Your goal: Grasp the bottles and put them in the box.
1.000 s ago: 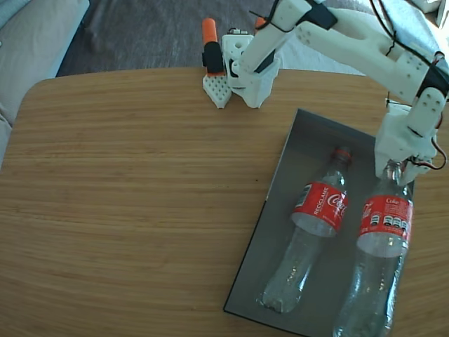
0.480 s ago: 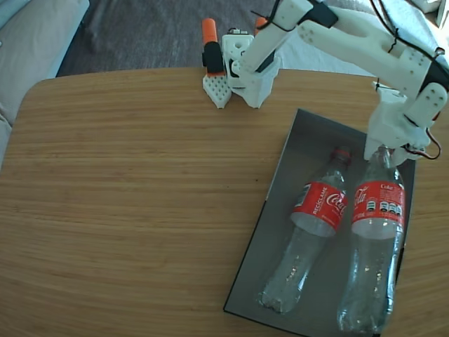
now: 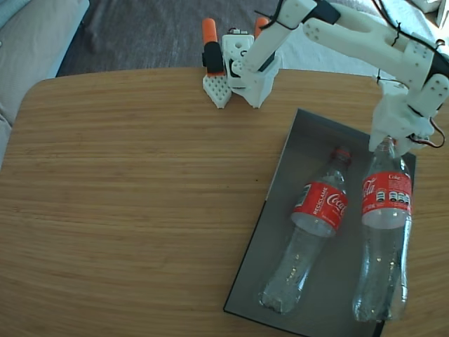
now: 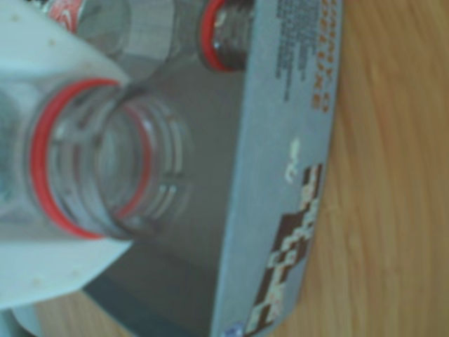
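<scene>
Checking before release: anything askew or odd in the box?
Nothing damaged or spilled. The left bottle lies flat in the box. The right bottle, gripped at its neck by the gripper, appears to overhang the box's right edge. Both are capless.

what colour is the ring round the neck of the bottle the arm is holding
Red: a thin red neck ring around the clear held bottle, clearest in the wrist view.

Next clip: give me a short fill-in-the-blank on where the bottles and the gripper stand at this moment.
1. The gripper holds one bottle by its ____.
2. The other bottle lies free inside the ____.
3. Both bottles carry labels coloured ____.
4. The box rests on a table made of ____.

Missing words: neck; box; red; wood
</scene>
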You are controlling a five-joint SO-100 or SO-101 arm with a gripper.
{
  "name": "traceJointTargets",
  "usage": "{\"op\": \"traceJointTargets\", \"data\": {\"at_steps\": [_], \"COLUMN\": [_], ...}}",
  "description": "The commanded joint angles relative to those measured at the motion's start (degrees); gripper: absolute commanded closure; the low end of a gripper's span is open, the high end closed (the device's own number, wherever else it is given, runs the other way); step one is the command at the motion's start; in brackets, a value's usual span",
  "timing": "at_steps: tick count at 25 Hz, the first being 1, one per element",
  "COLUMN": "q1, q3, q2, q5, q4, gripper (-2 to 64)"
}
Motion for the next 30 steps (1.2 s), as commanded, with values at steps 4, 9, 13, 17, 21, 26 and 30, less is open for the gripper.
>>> {"op": "traceJointTargets", "data": {"at_steps": [4,9,13,17,21,26,30], "q1": [0.1,0.1,0.1,-0.2,0.0,0.1,0.1], "q3": [-2.4,-2.3,-0.9,0.5,1.9,5.1,6.9], "q2": [1.3,0.9,0.8,0.8,0.7,0.7,0.7], "q5": [0.4,3.8,4.0,4.0,4.0,4.0,4.0], "q4": [-0.4,-0.6,-3.0,-4.7,-6.3,-8.0,-9.5], "gripper": [61.4,61.4,61.4,61.6,61.6,61.6,61.6]}}
